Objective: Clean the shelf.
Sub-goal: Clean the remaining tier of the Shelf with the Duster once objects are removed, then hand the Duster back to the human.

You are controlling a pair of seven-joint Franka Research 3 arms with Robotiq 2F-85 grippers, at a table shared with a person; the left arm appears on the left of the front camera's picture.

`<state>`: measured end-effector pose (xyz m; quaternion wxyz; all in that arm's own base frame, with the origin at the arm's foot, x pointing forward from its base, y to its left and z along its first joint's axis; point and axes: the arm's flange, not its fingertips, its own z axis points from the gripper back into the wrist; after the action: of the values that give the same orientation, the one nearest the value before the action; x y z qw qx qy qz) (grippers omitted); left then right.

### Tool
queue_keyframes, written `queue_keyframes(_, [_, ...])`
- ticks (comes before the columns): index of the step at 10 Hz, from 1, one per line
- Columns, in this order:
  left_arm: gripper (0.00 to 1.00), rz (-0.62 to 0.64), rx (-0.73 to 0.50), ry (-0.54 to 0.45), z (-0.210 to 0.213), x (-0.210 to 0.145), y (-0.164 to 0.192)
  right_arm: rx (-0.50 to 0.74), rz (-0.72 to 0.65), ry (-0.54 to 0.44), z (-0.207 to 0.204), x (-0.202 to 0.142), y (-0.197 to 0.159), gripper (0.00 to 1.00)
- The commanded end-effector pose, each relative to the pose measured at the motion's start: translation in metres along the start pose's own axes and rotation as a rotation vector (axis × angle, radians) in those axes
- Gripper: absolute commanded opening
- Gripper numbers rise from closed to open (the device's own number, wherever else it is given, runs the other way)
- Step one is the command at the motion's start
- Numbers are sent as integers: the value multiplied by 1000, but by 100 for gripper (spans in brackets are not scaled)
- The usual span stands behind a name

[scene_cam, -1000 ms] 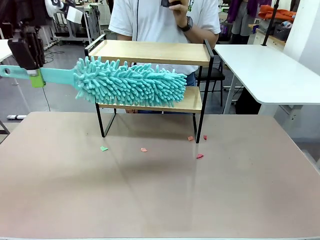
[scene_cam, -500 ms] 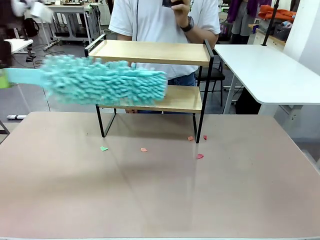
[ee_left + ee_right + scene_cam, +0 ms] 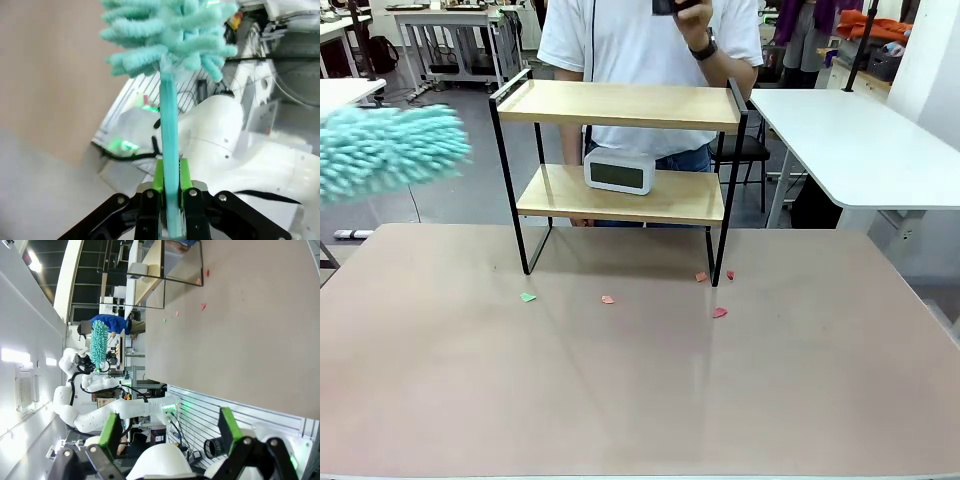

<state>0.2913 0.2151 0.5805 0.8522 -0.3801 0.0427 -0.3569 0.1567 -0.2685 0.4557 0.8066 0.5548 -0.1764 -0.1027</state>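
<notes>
The shelf (image 3: 620,105) stands at the table's far side: two light wooden boards in a thin black frame. A white digital clock (image 3: 619,171) sits on its lower board. A teal fluffy duster (image 3: 390,150) hangs blurred at the left edge of the front view, off to the left of the shelf. In the left wrist view my left gripper (image 3: 170,200) is shut on the duster's teal handle (image 3: 168,125), with the fluffy head (image 3: 170,30) above. My right gripper (image 3: 167,432) stands open with nothing between its fingers, and its view takes in the shelf (image 3: 150,275) and the duster (image 3: 98,344) far off.
Small pink and green paper scraps (image 3: 719,312) lie on the brown table (image 3: 640,380) in front of the shelf's legs. A person in a white shirt (image 3: 640,40) stands behind the shelf holding something dark. A white side table (image 3: 860,140) stands at the right.
The duster has swept left, off the shelf's lower board and out past its left side. The white clock on the lower board has come into sight.
</notes>
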Motion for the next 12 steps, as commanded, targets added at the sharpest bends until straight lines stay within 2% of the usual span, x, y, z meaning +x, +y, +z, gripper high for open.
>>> queue_keyframes(1, [0, 127, -185, -268, -7, -6, 56, 18, 29, -11, 1, 0, 2, 100])
queue_keyframes(2, [0, 225, -230, -308, -20, -6, 79, 18, 29, -11, 1, 0, 2, 100])
queue_keyframes(3, [0, 267, -260, -300, -34, 6, 94, 18, 29, -11, 1, 0, 2, 100])
queue_keyframes(6, [0, 520, -231, -525, -53, 48, 143, 18, 29, -11, 1, 0, 2, 100])
queue_keyframes(7, [0, 382, -264, -355, -47, 15, 136, 18, 29, -11, 1, 0, 2, 100])
queue_keyframes(12, [0, 382, -264, -355, -47, 15, 136, 18, 29, -11, 1, 0, 2, 100])
